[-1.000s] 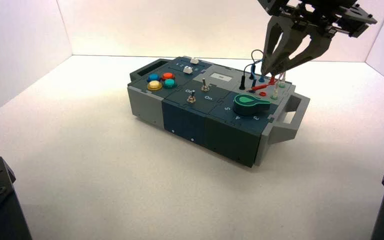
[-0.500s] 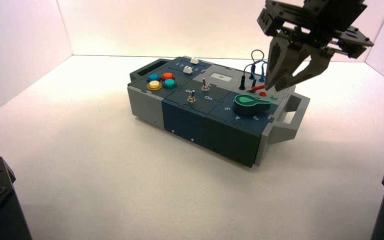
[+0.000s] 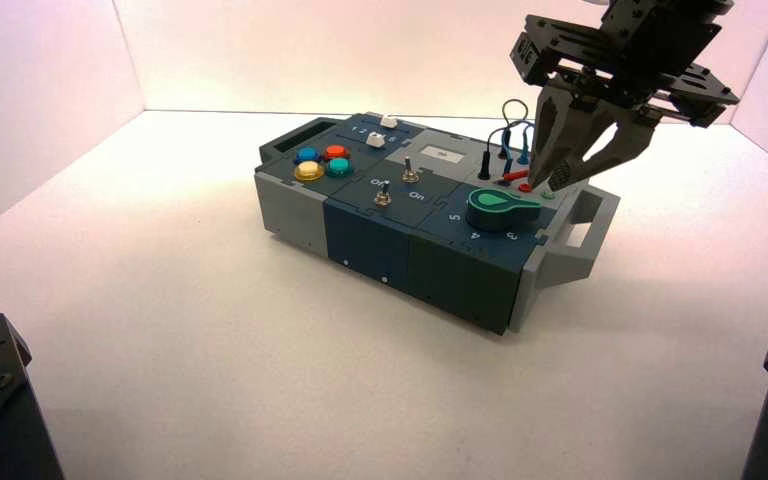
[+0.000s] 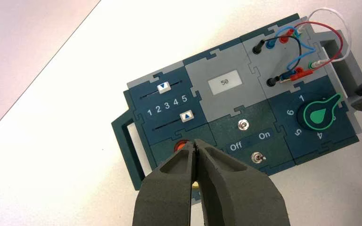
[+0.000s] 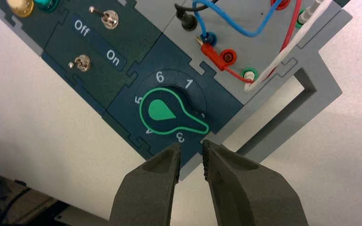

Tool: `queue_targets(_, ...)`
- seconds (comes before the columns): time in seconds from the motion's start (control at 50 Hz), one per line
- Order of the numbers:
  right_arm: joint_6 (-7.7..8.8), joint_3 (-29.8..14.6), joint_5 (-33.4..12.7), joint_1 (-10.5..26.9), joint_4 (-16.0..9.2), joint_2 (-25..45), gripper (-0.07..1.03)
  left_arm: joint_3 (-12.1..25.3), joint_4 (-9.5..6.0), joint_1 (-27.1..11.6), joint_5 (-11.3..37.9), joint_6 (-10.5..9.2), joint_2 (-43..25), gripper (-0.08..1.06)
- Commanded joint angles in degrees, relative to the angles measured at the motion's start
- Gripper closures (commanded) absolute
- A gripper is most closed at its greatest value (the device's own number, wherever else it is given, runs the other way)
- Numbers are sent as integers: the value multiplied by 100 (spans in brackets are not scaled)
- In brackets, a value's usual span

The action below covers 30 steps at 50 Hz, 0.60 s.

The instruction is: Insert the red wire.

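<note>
Our right gripper (image 5: 192,145) hangs open and empty above the box's right end, presumably to give us room to pinch the loose plug (image 5: 214,57) of the red wire (image 4: 342,44). That plug lies flat beside the near red socket (image 5: 228,57), just left of our fingertips; its other end sits farther back. Our left gripper (image 4: 195,143) idles, closed, over the box's left part.

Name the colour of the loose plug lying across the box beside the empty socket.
The plug is bright red; it shows best in the right wrist view.
</note>
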State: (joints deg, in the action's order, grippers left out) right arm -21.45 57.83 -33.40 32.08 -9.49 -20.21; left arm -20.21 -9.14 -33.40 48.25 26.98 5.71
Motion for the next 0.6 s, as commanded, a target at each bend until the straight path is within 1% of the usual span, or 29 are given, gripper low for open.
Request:
queue_targets(0.02,-35,-105,114,-123,-18,79,69,70,9,18,-53,9,79,101)
queue_targets(0.18,-44,-97,237,-193,-18,193,69,44,9,18,-79,9,70,101)
queue_targets(0.6,-35,-97,606,-211,-9,536,69,18,9,26,-97,9,70,101)
